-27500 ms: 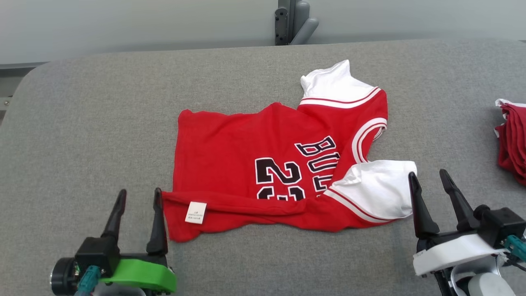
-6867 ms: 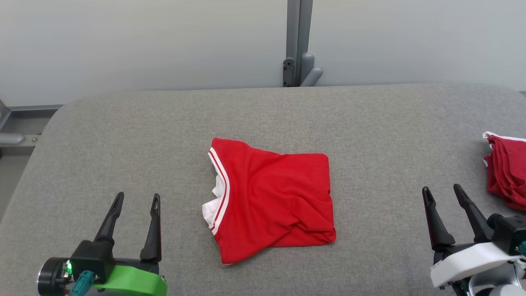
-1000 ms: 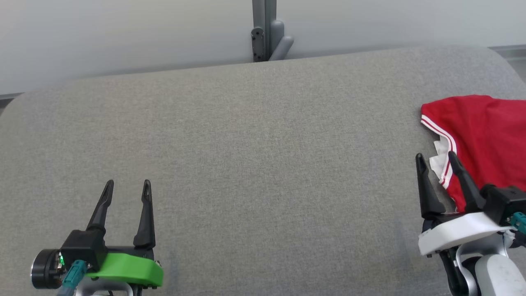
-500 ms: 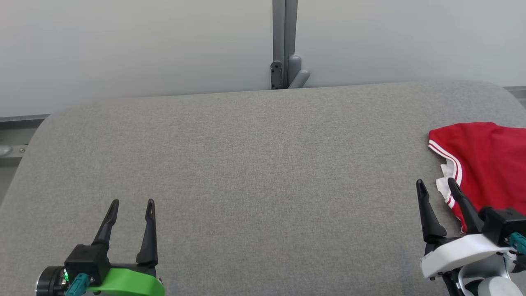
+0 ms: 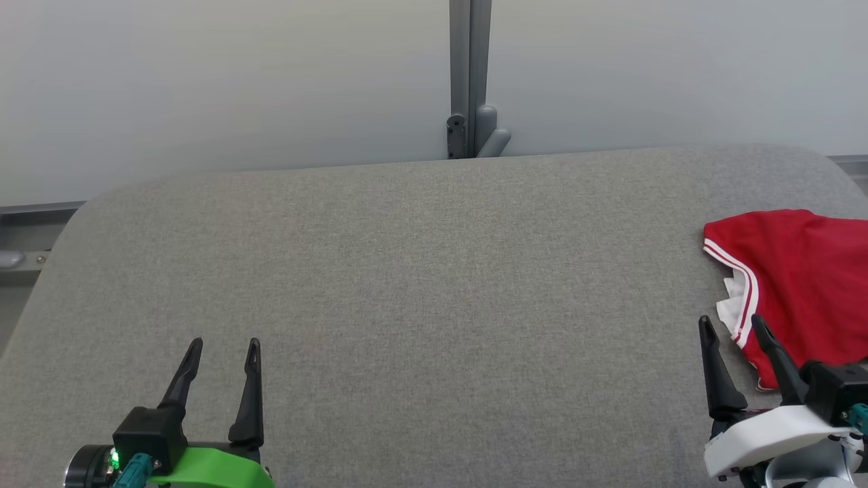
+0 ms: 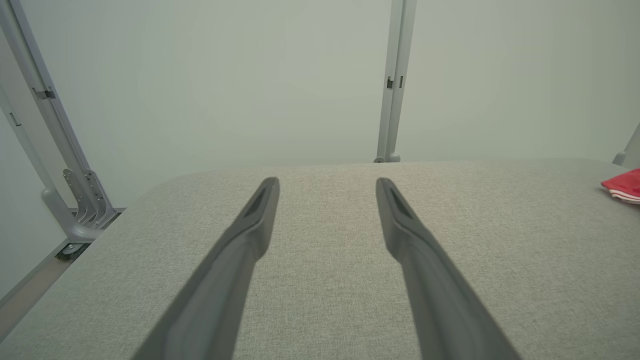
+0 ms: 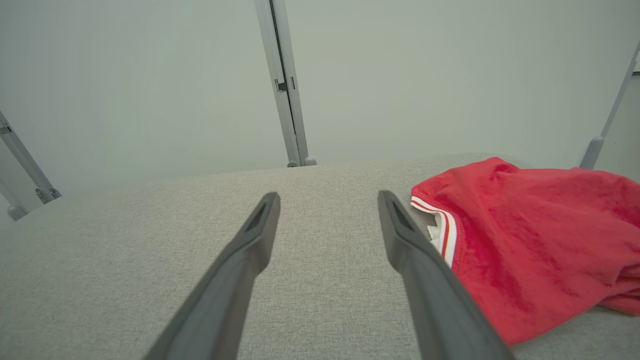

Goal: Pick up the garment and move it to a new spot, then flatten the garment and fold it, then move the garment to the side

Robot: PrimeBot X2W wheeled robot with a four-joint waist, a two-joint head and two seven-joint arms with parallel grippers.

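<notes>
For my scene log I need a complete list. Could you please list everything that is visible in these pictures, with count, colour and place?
folded jersey: one, red with white-striped trim, on the right end of the table
table: one, grey fabric top, across the foreground
upright post: one, grey metal, behind the middle of the table's far edge
wall: one, pale grey, behind the table
slanted struts: a few, grey metal, past the table's left end
left claw: one, dark fingers on a green mount, lower left, open, holding nothing
right claw: one, dark fingers on a white mount, lower right, open, holding nothing, close beside the jersey
</notes>
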